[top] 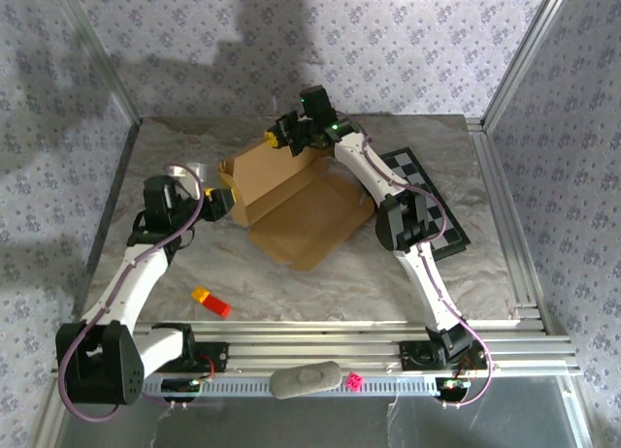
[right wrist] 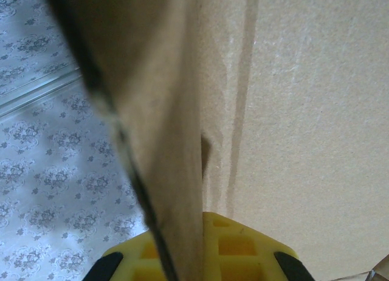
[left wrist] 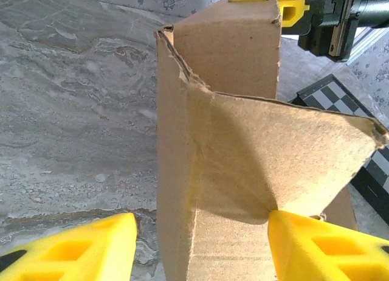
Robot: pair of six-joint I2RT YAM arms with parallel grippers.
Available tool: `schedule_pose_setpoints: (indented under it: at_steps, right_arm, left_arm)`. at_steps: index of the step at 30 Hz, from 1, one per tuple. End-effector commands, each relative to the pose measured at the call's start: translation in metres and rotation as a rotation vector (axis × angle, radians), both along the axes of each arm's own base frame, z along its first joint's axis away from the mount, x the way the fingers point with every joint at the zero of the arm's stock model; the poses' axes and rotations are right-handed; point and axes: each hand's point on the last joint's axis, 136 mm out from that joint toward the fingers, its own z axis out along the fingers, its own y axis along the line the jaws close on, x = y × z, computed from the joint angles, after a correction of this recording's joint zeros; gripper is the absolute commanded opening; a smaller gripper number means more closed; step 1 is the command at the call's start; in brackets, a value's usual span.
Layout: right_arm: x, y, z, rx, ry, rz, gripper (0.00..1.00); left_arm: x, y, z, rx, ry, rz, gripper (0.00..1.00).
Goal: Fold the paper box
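The paper box (top: pixel 301 215) is plain brown cardboard, half raised in the middle of the table, its base flat and its back and left walls standing. My left gripper (top: pixel 221 202) is at the box's left corner. In the left wrist view it (left wrist: pixel 200 232) is open, its yellow fingers wide apart astride the upright wall (left wrist: pixel 176 171), with the right finger (left wrist: pixel 316 244) touching a folded-in flap (left wrist: pixel 273 153). My right gripper (top: pixel 279 138) sits on the top edge of the back wall. Its wrist view shows it (right wrist: pixel 194 232) shut on that wall, the cardboard (right wrist: pixel 164 111) seen edge-on.
A black-and-white checkered board (top: pixel 427 191) lies right of the box, partly under the right arm. The silver round thing behind the left gripper is part of the arm. An orange and yellow piece (top: pixel 211 302) lies at the front left. A grey lump (top: pixel 306 380) rests on the front rail.
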Motion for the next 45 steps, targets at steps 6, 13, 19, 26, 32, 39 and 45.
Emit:
schedule_pose_setpoints:
  at_steps: [6, 13, 19, 26, 32, 39, 45]
  right_arm:
    - [-0.003, 0.009, 0.012, 0.029, -0.045, 0.038, 0.00]
    - [-0.006, 0.015, 0.020, 0.032, -0.091, 0.051, 0.00]
    - [-0.009, 0.020, 0.022, 0.054, -0.130, 0.060, 0.00]
    - [-0.024, 0.025, 0.004, 0.041, -0.159, 0.096, 0.00]
    - [-0.023, 0.018, -0.001, 0.140, -0.248, 0.037, 0.00]
    - [-0.024, 0.012, 0.000, 0.198, -0.285, 0.032, 0.00]
    - [-0.026, 0.012, -0.009, 0.205, -0.284, 0.046, 0.00]
  left_arm:
    - [0.015, -0.015, 0.019, 0.024, -0.049, -0.036, 0.59]
    - [0.022, -0.016, 0.008, 0.085, -0.019, 0.015, 0.57]
    - [0.026, 0.002, -0.008, 0.176, 0.021, 0.119, 0.56]
    - [0.025, 0.007, -0.028, 0.196, 0.044, 0.161, 0.56]
    - [0.021, 0.004, -0.040, 0.196, 0.063, 0.156, 0.55]
    - [0.017, -0.002, -0.055, 0.211, 0.083, 0.155, 0.55]
    - [0.018, -0.008, -0.064, 0.231, 0.087, 0.160, 0.54]
